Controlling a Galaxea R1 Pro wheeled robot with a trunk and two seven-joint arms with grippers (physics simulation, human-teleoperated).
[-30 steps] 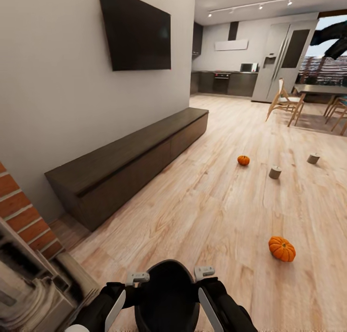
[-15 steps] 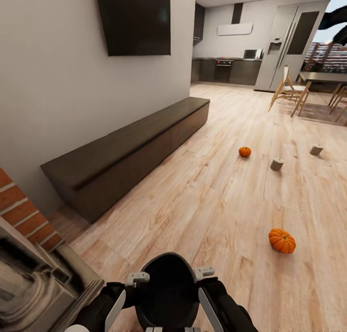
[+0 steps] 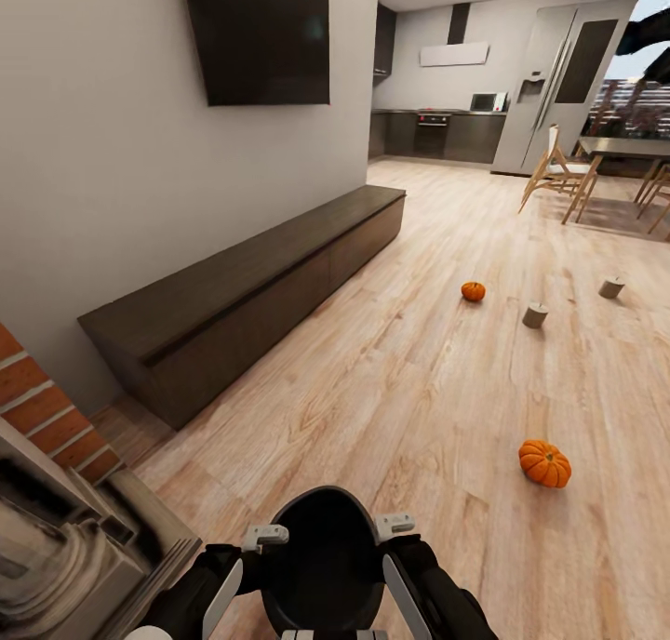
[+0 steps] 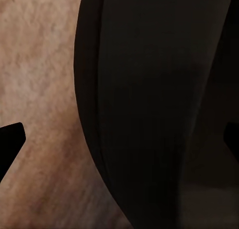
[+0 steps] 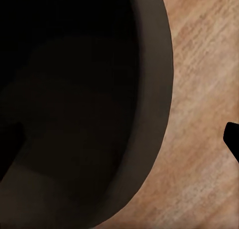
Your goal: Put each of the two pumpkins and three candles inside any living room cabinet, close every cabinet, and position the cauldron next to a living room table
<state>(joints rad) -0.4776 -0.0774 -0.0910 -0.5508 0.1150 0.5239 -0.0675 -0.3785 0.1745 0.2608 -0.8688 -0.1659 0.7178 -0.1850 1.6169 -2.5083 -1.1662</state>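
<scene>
Head view: cauldron (image 3: pixel 323 556) between both grippers.

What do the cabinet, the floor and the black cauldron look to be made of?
Cabinet: dark-brown wood, matte, with faint grain lines along its top. Floor: light wood planks, visible grain and seams, slight sheen. Cauldron: black, smooth and matte with a thick rim; possibly cast iron or plastic, the render leaves it open.

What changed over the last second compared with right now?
The view tilted down between the earliest picture and the next, so the whole scene shifted; that is the camera, not the things. Both grippers are open around the rim of the black cauldron. The two pumpkins, two candles and the closed cabinet stayed put.
</scene>
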